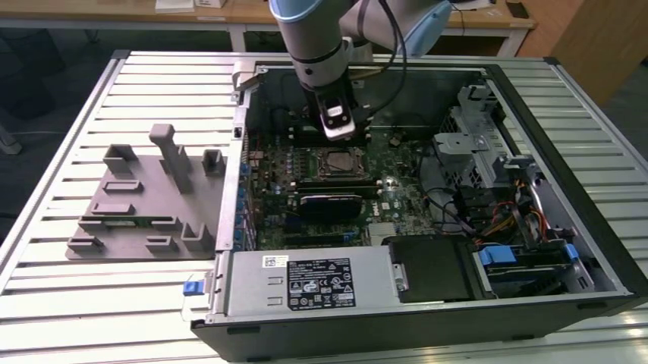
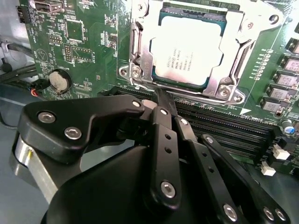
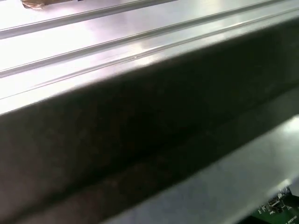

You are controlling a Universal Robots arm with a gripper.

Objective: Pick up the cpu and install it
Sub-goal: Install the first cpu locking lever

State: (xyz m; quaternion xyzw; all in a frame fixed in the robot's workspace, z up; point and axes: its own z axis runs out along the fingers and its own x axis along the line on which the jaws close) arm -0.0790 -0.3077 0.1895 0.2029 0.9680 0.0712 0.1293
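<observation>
We find the flat square silver-topped cpu [image 2: 187, 56] seated in its metal-framed socket [image 2: 140, 56]. Black pincer [image 2: 161, 100] beside it, narrow, holding nothing. We judge the chip light, stiff, fragile; grip by edges.

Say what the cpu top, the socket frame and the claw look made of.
cpu: brushed silvery metal lid, soft sheen, probably plated.
Socket frame: bright stamped steel by its look, with glinting edges.
Claw: matte black links, likely anodised metal, joined by silver screws.
</observation>
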